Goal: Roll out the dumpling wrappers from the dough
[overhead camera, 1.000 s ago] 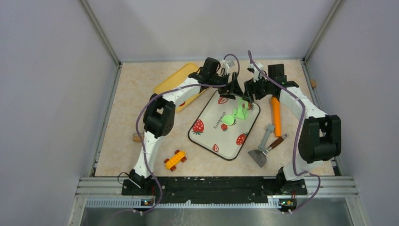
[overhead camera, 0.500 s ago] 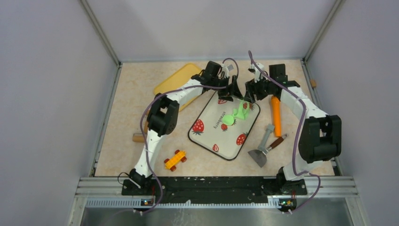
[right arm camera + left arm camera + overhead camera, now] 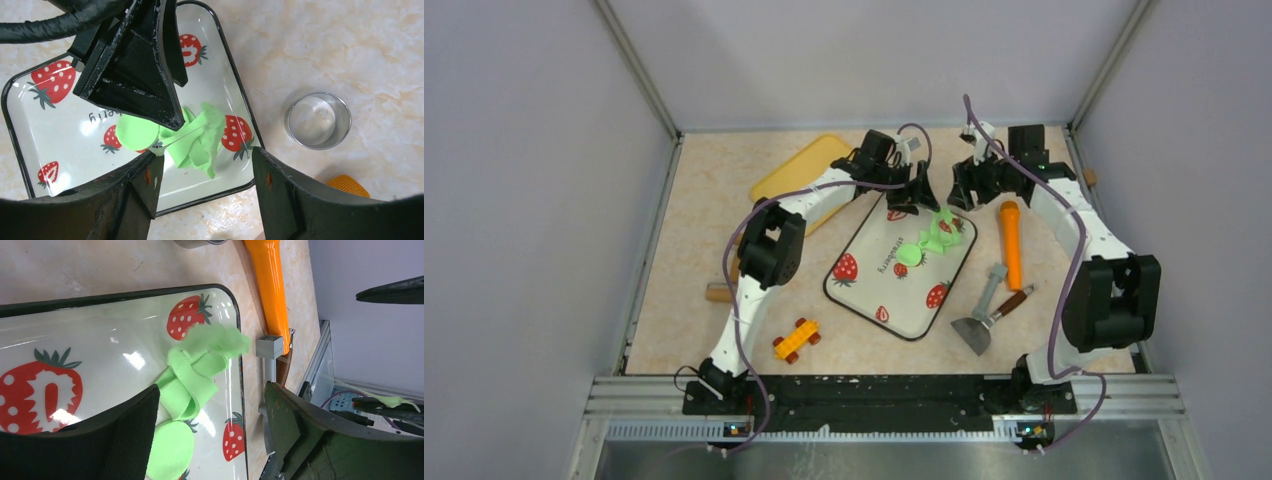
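1. Left gripper (image 3: 916,192): released, fingers wide apart, nothing between them. It hangs above the far end of the plate, tips angled down toward the dough.
2. Right gripper (image 3: 965,190): released, fingers spread, holding nothing. It hangs just beyond the plate's far-right corner, facing the left gripper across a small gap. A green smear clings to one finger in the left wrist view.
3. Left arm: rises from the near-left base to a raised elbow, and the forearm then reaches toward the middle of the far edge.
4. Right arm: rises from the near-right base to an elbow by the right edge. The forearm runs along that edge toward the far-right corner, and the wrist is turned inward.
5. The dough (image 3: 200,137): a ragged, folded green lump on the plate, in its far-right corner, below both grippers and touched by neither.
6. The dumpling wrapper (image 3: 136,131): one flat green oval on the plate, touching the dough's near-left side.
7. Plate (image 3: 864,243): white with strawberry print, set aslant mid-table.
8. Orange microphone: just right of the plate, lying far-to-near.
9. Metal ring (image 3: 318,120): on the table beyond the plate's far-right corner.
10. Scraper (image 3: 977,327) and grey tool (image 3: 992,288): toward the near edge, right of the plate.
11. Yellow tray (image 3: 794,175): toward the far-left corner.
12. Toy car (image 3: 796,339): toward the near edge, left of centre.
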Action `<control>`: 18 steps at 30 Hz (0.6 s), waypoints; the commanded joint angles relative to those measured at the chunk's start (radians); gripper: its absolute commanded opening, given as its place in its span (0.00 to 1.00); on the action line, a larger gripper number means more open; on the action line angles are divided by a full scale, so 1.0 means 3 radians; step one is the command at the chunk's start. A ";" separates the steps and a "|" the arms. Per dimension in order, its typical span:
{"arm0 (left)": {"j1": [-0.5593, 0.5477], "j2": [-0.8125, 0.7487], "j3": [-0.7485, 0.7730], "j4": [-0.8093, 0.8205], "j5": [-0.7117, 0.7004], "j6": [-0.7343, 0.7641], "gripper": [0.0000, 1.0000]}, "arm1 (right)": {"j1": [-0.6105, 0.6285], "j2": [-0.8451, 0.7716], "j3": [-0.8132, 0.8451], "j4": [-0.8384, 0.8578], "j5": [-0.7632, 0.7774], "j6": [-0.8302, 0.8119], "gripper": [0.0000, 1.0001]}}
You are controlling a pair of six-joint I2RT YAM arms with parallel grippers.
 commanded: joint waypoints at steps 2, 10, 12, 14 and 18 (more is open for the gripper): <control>-0.0007 -0.0049 0.0181 0.0090 0.0129 0.0062 0.80 | -0.0072 -0.0208 0.0109 0.0105 -0.0064 0.0094 0.66; 0.0032 -0.0249 0.0228 -0.0104 0.0123 0.0357 0.79 | -0.0124 -0.0289 -0.0045 0.0226 -0.0053 0.0200 0.66; 0.0085 -0.0373 0.0197 -0.0193 0.0098 0.0512 0.78 | -0.0151 -0.0309 -0.0043 0.0253 -0.0051 0.0249 0.66; 0.0147 -0.0546 0.0132 -0.0325 0.0011 0.0753 0.77 | -0.0181 -0.0356 -0.0055 0.0287 -0.0023 0.0331 0.66; 0.0294 -0.0897 -0.0020 -0.0767 -0.0341 0.1344 0.76 | -0.0224 -0.0516 -0.0120 0.0242 0.0117 0.0429 0.65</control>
